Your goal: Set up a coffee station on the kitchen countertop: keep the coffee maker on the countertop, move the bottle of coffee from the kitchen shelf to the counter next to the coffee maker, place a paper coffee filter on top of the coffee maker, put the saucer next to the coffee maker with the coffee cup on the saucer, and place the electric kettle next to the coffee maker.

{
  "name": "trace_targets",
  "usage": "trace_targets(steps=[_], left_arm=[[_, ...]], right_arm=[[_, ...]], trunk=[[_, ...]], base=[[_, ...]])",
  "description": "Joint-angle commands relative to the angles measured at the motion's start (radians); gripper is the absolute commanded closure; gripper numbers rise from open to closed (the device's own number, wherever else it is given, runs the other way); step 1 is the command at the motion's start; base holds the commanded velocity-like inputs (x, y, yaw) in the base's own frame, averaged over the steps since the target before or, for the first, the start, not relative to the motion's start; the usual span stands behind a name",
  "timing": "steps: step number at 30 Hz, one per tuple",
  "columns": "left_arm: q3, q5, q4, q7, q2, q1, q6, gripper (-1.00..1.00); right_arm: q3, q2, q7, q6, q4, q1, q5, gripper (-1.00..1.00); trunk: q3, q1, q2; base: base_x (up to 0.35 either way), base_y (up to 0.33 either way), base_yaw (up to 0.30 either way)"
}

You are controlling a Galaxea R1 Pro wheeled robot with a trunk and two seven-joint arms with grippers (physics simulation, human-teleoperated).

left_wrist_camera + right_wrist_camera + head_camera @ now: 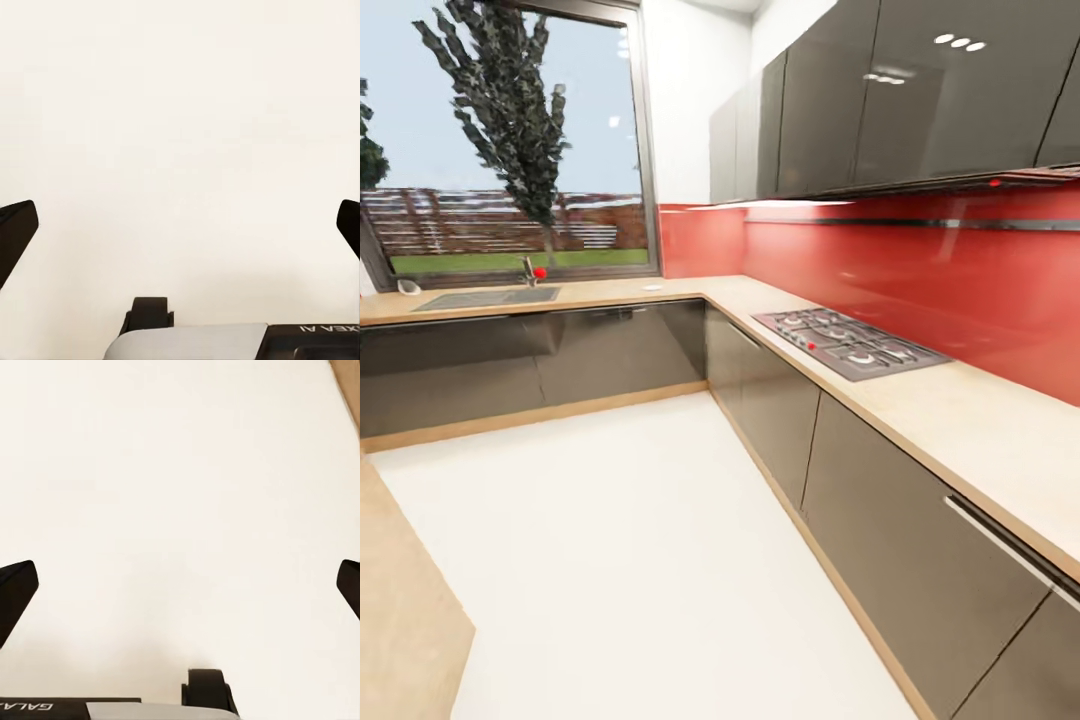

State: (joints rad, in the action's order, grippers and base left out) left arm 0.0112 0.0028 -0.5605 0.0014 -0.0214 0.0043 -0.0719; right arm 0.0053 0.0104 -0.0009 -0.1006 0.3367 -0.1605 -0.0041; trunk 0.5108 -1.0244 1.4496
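You are looking at a big white floor [620, 540] in a kitchen. A long tan tabletop [960, 420] runs along the red wall [920, 280] on your right and turns under the window [510, 140]. Dark cupboards [880, 90] hang above it. A stove top [850, 343] sits in the tabletop, and a sink [485, 297] with a tap [528, 270] sits below the window. A small white thing [651, 288] lies on the tabletop near the corner; it is too small to tell what it is. Your left gripper [180, 232] has its fingers [16, 229] spread wide, holding nothing, over the floor. Your right gripper [180, 592] has its fingers [16, 589] spread wide too, holding nothing.
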Motion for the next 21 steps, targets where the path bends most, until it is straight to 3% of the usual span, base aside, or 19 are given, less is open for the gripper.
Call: trace_targets(steps=[1, 21], left_arm=[[0.001, 0.0, -0.001, 0.0, 0.0, 0.0, -0.002, -1.0], [0.001, 0.0, -0.001, 0.0, 0.0, 0.0, -0.002, -1.0]], right_arm=[[0.0, 0.0, 0.001, -0.003, -0.001, -0.001, 0.0, -1.0], [-0.002, -0.004, 0.003, -0.005, -0.001, -0.001, 0.007, -1.0]], trunk=[[0.001, -0.001, 0.0], [0.002, -0.001, 0.0]], base=[[0.319, 0.12, 0.136], [0.327, 0.03, 0.017]])
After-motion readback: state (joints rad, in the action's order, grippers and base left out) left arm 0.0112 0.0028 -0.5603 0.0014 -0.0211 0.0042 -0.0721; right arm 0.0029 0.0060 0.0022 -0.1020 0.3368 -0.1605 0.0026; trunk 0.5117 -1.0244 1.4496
